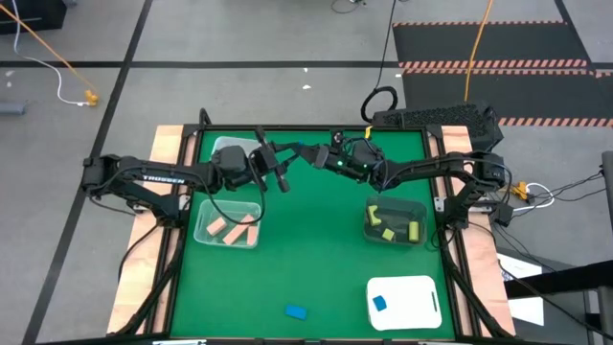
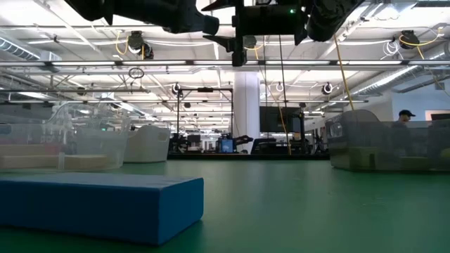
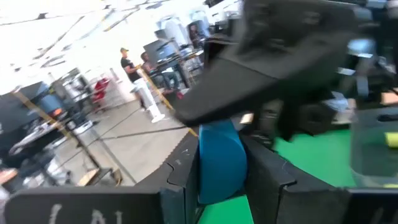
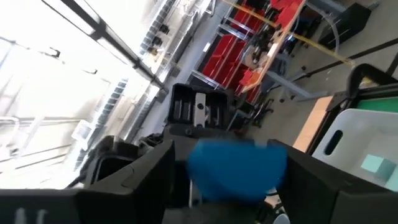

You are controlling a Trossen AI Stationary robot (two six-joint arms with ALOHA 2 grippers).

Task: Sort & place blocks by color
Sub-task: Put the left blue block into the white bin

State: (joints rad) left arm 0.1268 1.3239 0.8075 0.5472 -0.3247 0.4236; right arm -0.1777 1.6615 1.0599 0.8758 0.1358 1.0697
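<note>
While aloft, smooth blue block (image 3: 221, 149) clamped in left end effector (image 3: 221, 177); grip of right end effector (image 4: 233, 171) unclear.

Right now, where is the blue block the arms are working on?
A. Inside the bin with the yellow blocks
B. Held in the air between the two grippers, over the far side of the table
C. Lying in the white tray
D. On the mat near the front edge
B: the blue block sits between the left gripper and right gripper above the mat, both wrist views showing it between their fingers.

Both pincers meet on one block (image 1: 305, 150) above the table's (image 1: 316, 249) rear.
</note>
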